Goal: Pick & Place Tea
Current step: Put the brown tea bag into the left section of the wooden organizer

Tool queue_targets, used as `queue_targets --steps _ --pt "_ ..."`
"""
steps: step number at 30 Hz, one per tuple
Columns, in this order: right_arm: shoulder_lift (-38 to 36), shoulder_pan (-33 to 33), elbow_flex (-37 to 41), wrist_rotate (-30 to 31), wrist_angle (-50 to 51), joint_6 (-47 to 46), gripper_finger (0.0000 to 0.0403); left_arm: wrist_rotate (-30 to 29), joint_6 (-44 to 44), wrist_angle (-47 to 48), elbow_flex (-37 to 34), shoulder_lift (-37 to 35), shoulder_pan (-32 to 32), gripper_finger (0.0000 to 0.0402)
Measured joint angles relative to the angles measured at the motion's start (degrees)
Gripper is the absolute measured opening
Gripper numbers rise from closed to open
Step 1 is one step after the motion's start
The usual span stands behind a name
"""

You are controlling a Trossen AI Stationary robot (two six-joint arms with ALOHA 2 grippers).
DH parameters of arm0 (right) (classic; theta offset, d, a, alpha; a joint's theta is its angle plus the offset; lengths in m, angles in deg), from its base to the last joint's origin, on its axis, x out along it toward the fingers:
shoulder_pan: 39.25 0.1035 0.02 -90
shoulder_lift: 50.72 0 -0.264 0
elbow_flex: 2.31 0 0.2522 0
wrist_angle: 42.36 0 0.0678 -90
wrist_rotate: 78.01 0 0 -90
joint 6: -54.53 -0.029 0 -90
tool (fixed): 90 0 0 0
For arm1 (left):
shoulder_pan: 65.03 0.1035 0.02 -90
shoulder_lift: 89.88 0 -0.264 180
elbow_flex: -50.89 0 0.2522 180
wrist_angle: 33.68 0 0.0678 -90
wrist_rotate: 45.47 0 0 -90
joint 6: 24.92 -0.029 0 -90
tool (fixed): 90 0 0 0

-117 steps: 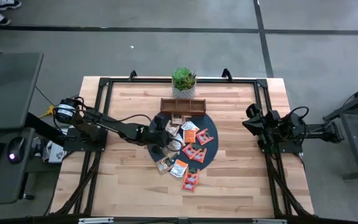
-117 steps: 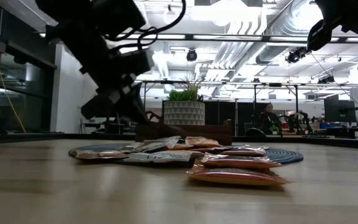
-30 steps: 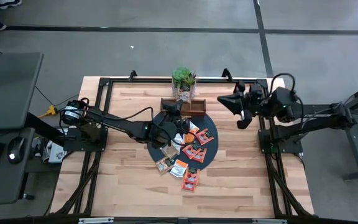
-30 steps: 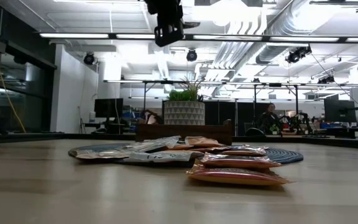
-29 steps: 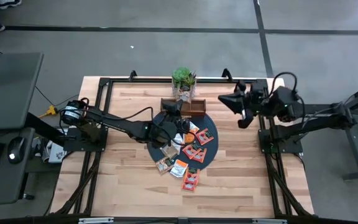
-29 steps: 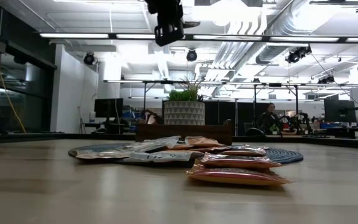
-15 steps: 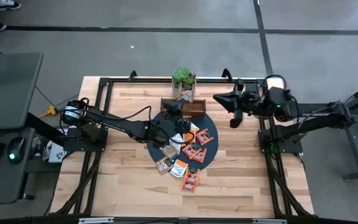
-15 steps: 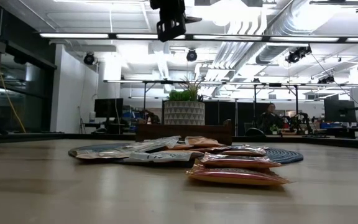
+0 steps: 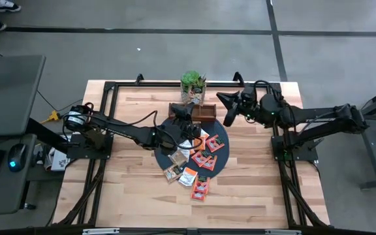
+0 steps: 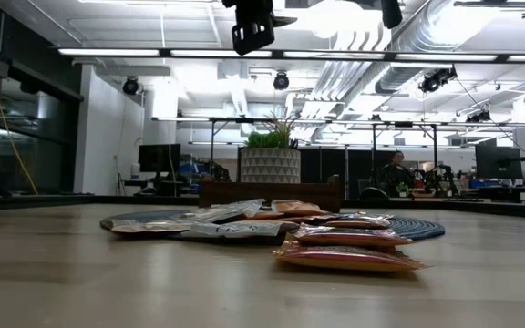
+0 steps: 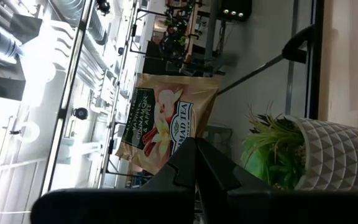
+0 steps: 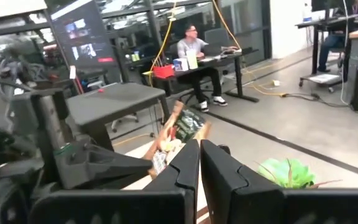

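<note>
Several small tea sachets (image 9: pixel 200 158), orange-red, tan and white, lie flat on the dark round mat (image 9: pixel 161 156) at mid-table; in the low view they show as a flat heap (image 10: pixel 335 241). My left gripper (image 9: pixel 183 112) hangs high over the wooden tray (image 9: pixel 205 112), shut on one tan-brown sachet (image 11: pixel 166 118). It shows at the top of the low view (image 10: pixel 252 32). My right gripper (image 9: pixel 221 100) hovers level just right of the tray, shut on nothing (image 12: pixel 199 155), and it faces the held sachet (image 12: pixel 182 127). My left gripper pinches the tan-brown sachet by the middle of one edge (image 11: pixel 180 147) between its two fingers. The fingers lie level and point toward the table's far edge. The sachet sticks out flat beyond the fingertips, lifted well clear of tray and mat.
A potted green plant (image 9: pixel 192 85) in a white pot stands at the far edge behind the tray. A black metal frame (image 9: pixel 109 88) runs around the tabletop. Bare wood lies at the near left (image 9: pixel 123 196) and near right (image 9: pixel 253 189).
My right gripper has swung from the table's far right corner toward the tray and the left gripper, rising a little and turning, still shut. The sachets on the mat lie as before.
</note>
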Motion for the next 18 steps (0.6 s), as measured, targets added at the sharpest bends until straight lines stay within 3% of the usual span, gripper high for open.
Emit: queue_targets --steps 4,18 --pt "1.3 -2.1 0.0 -3.6 -0.9 -0.3 0.0012 0.1 -0.2 -1.3 0.0 0.0 0.0 0.0" --pt "1.6 -5.4 0.0 -2.4 0.5 -3.7 0.0012 1.6 -0.2 -1.5 0.0 0.0 0.0 0.0"
